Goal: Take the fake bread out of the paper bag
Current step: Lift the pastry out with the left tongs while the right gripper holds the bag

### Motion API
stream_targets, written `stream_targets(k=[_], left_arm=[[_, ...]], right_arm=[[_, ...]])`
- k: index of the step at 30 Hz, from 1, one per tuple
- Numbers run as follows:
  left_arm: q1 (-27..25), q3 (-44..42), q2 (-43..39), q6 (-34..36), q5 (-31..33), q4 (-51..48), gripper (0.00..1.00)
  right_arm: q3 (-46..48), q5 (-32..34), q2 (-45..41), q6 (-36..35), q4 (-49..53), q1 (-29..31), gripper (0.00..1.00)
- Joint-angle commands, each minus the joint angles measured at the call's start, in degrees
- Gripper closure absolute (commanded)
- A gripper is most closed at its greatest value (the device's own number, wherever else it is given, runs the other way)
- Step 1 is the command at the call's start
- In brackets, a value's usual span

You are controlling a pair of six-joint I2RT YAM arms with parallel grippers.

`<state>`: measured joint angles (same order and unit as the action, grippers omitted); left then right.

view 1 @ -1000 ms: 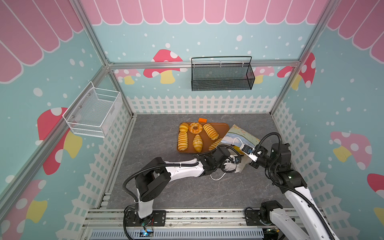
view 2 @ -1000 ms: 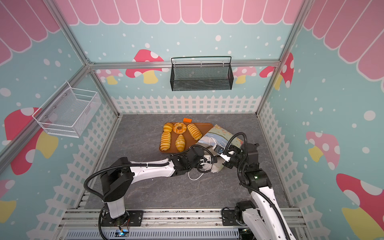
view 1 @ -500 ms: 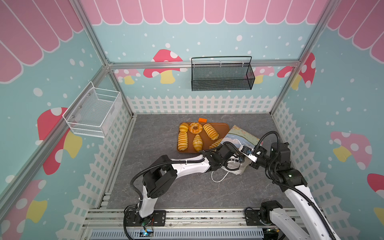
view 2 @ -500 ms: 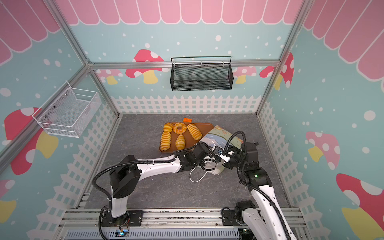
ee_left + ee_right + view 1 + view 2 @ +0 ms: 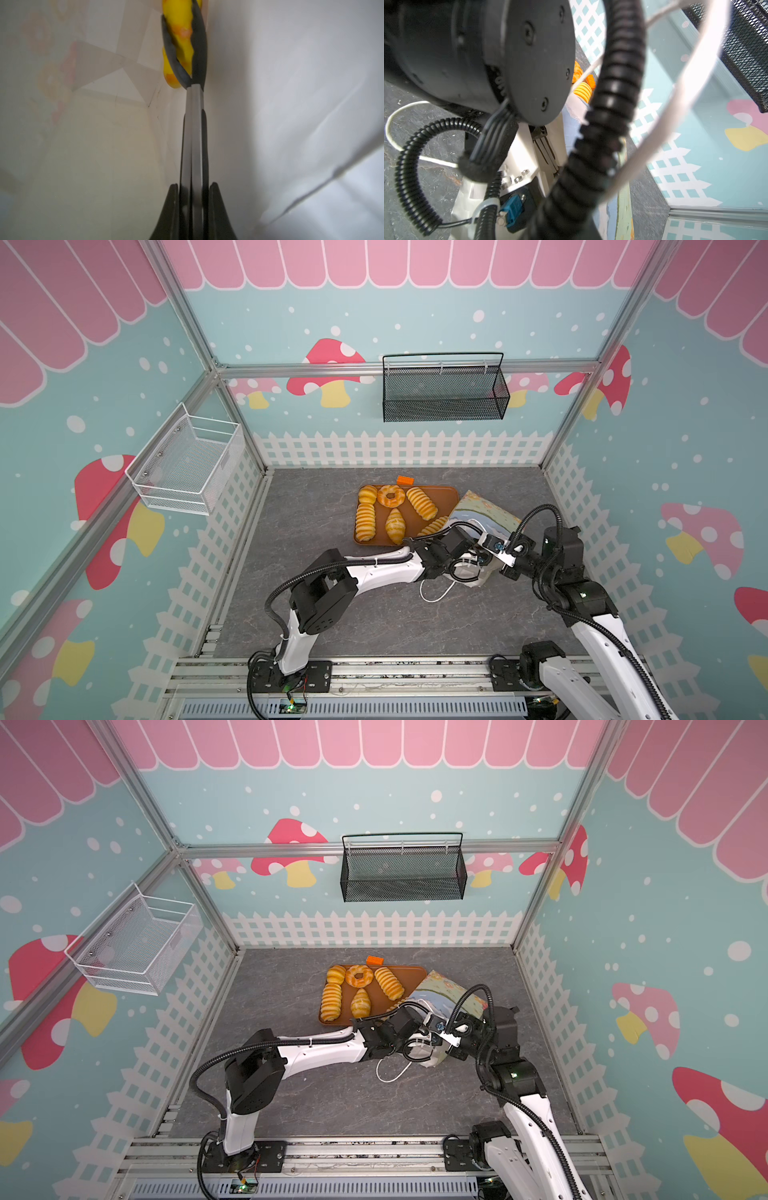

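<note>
Fake bread (image 5: 422, 502) lies mostly out on the orange-brown tray (image 5: 446, 497) in both top views. The paper bag (image 5: 484, 510) lies on its side just beside that tray on the tabletop (image 5: 332, 510), its mouth turned toward my bases. My left arm (image 5: 386, 568) reaches into that mouth, so paper hides its tip there. My right gripper (image 5: 503, 566) sits at the mouth's upper edge, jaws together and, as far as I can judge, pinching the rim to keep it open. From the left wrist I look down the bag's white inside: my left gripper (image 5: 180, 12) is clamped on a ridged yellow roll (image 5: 184, 47) deep near the folded bottom, close beside one wall. The roll's long axis runs nearly in line with my fingers, so I hold it lengthwise, not across. From the right wrist, the left arm's body and cables fill the picture and a white cord handle (image 5: 685, 83) loops across, so the rim contact is mostly hidden. The way out, I judge, is straight back along the left arm's own line toward the mouth.
</note>
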<state>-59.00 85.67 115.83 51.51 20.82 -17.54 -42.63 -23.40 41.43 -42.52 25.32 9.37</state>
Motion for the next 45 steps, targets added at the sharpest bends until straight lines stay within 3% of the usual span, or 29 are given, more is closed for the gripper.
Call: stream_targets(k=[1,3,25,37,45], left_arm=[[-0.24,-0.07,-2.97,-0.22,-0.63,1.53,0.97],[-0.22,-1.40,-4.45,-0.22,-0.54,2.64,1.00],[-0.67,-9.24,-19.32,-0.37,3.70,3.07,1.00],[-3.82,-12.83,-26.89,-2.10,7.21,0.58,1.00],[-6.62,-16.36,-32.56,-7.52,9.99,0.00,1.00]], right_arm=[[-0.11,-0.34,-0.89,-1.47,-0.65,0.33,1.00],[0.11,0.59,-1.23,-1.00,-1.37,0.37,1.00],[3.55,11.05,-3.06,3.41,-9.86,0.32,1.00],[4.88,15.40,-3.59,4.66,-13.65,0.38,1.00],[6.30,25.91,-2.12,4.35,-17.63,0.31,1.00]])
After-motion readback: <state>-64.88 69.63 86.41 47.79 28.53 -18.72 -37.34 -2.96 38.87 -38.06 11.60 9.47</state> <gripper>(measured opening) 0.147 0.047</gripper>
